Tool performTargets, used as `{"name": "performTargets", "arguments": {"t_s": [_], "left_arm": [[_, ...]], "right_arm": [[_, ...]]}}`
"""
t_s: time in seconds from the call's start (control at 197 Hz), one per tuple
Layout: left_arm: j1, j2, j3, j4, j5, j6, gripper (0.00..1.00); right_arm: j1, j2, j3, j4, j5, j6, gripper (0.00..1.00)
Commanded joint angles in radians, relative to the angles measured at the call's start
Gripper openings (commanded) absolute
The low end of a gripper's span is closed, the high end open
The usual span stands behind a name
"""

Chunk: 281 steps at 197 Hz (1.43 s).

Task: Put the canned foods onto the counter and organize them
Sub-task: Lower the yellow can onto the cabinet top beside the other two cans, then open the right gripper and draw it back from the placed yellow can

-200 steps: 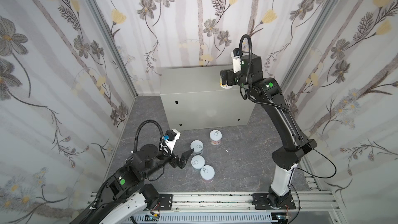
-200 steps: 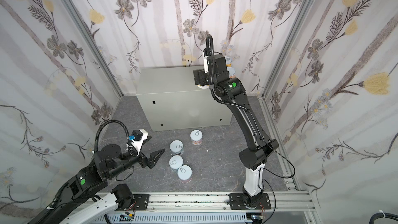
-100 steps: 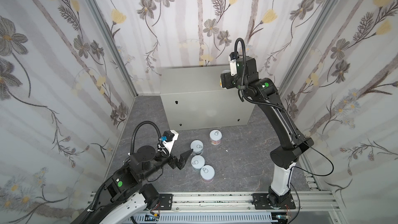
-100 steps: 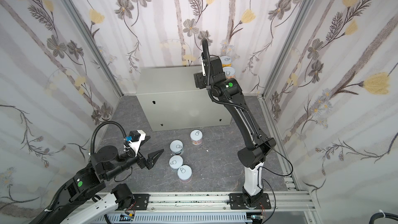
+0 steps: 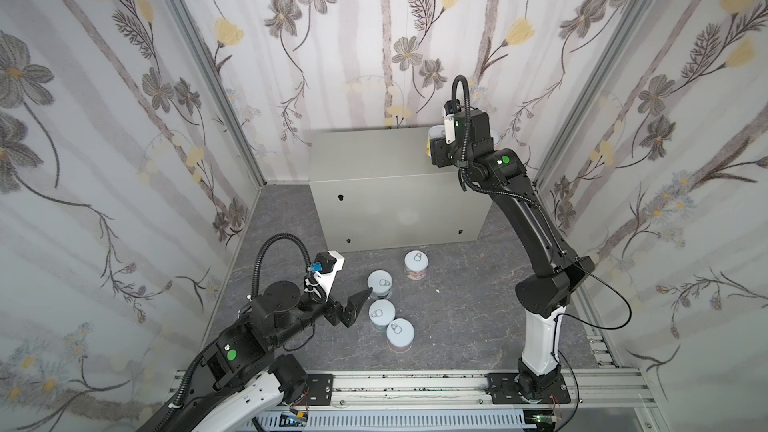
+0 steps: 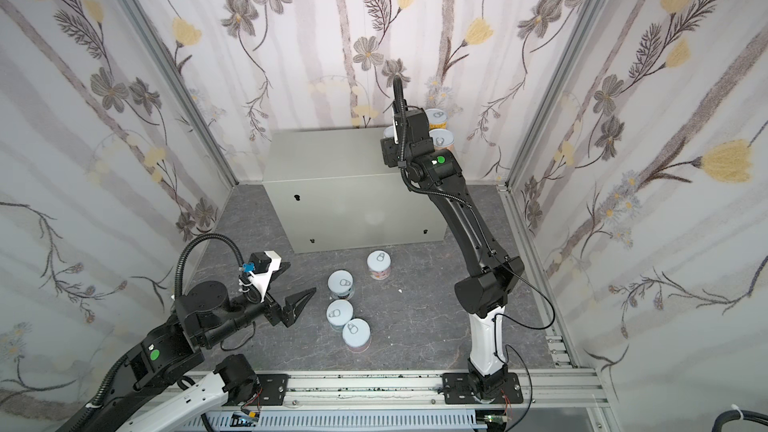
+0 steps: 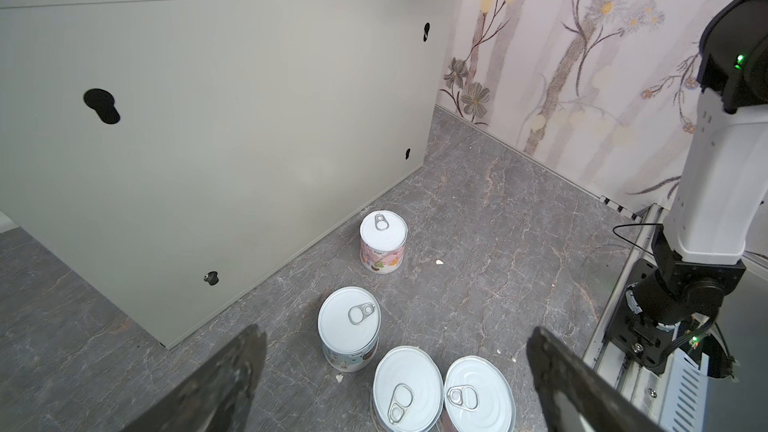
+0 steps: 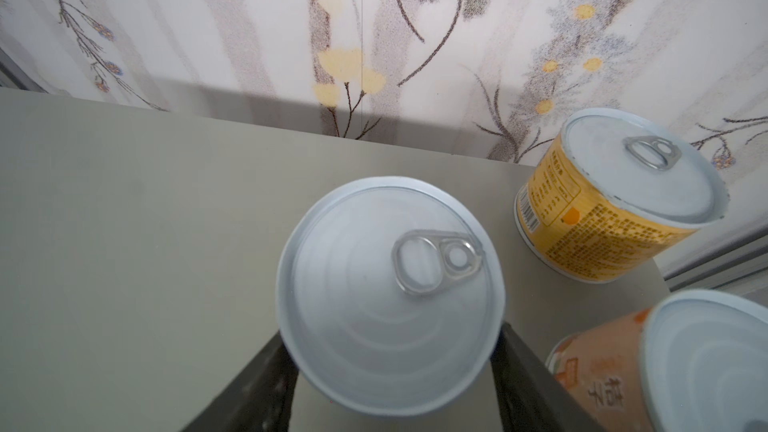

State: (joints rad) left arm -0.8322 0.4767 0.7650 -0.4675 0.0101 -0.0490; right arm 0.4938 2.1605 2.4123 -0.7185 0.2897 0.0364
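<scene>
On the flat top of the counter (image 5: 374,160), at its right end, you have three tins standing lids up. The yellow tin (image 8: 602,222) sits in the back right corner. The orange tin (image 8: 602,376) is just in front of it along the right edge, and the third tin (image 8: 386,292) stands just beside both, toward the middle. Filling from that corner outward looks deliberate, since it leaves the long left stretch free for what is not yet up.

Your right gripper (image 8: 395,344) has a finger on either side of the third tin, tucked under its lid rim. You cannot tell whether they press or merely flank it.

Your left gripper (image 7: 395,331) hangs spread wide and empty above the floor (image 5: 457,305), likely lined up on the four tins below. The pink tin (image 7: 383,238) stands nearest the counter's front. Closer to the gripper come the pale-labelled tin (image 7: 349,326), the near tin (image 7: 407,384) and the neighbour tin (image 7: 478,392), the last two close together.

As for writing, the yellow label shows a barcode and dense Chinese print too small to read. The orange label carries large characters that seem to read 桔子. No brand is legible.
</scene>
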Motion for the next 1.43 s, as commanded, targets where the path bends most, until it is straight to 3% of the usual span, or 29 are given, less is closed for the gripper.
{"name": "performTargets", "arguments": {"t_s": [0.0, 0.38, 0.746, 0.827, 1.085, 1.42], "left_arm": [[-0.001, 0.000, -0.002, 0.035, -0.009, 0.007, 1.00], [0.001, 0.001, -0.005, 0.034, -0.012, 0.009, 1.00], [0.000, 0.063, 0.049, 0.064, -0.016, 0.026, 1.00], [-0.001, 0.120, 0.105, 0.049, -0.011, 0.059, 1.00], [0.000, 0.162, 0.135, 0.079, 0.008, 0.109, 1.00], [0.001, 0.101, 0.094, 0.081, -0.014, 0.114, 1.00]], "right_arm": [[-0.012, 0.025, 0.038, 0.066, -0.002, -0.031, 0.71], [-0.018, 0.041, 0.050, 0.117, -0.025, -0.046, 0.70], [-0.020, -0.060, 0.056, 0.117, -0.065, -0.039, 0.94], [-0.024, -0.081, 0.057, 0.102, -0.110, -0.027, 0.99], [-0.028, -0.102, 0.057, 0.018, -0.424, 0.082, 1.00], [-0.002, -0.053, 0.056, -0.020, -0.463, 0.134, 1.00]]}}
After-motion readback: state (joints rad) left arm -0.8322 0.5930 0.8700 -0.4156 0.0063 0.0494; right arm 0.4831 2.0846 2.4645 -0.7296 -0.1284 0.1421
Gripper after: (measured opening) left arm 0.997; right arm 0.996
